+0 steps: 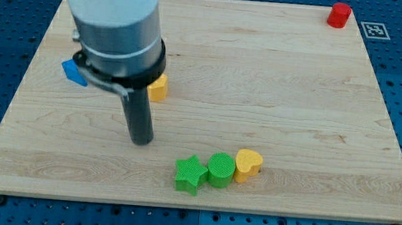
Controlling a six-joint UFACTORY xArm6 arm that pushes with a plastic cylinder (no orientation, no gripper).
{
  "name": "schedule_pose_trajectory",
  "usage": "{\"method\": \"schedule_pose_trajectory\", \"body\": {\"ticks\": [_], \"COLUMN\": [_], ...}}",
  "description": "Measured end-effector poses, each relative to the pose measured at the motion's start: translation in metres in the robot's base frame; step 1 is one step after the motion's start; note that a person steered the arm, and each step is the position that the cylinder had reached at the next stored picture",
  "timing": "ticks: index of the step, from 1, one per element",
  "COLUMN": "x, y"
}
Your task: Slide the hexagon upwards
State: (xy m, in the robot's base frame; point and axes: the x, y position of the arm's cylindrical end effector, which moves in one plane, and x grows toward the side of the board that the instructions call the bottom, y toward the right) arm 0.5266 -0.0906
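Observation:
A yellow block (pixel 158 87), which looks like the hexagon, lies at the view's left-centre, partly hidden behind the arm's grey body. My tip (pixel 141 141) rests on the board below and slightly left of it, a short gap apart. A green star (pixel 190 173), a green round block (pixel 220 169) and a yellow heart (pixel 248 165) sit in a touching row at the view's bottom centre, to the right of my tip.
A blue block (pixel 75 72) lies at the view's left, partly behind the arm. A red cylinder (pixel 339 15) stands at the view's top right corner. The wooden board (pixel 295 98) ends at blue pegboard on all sides.

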Motion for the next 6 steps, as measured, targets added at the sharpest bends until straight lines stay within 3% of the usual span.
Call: {"method": "schedule_pose_trajectory", "body": {"ticks": [3,6], "x": [-0.017,-0.112], "y": [-0.005,-0.003]}}
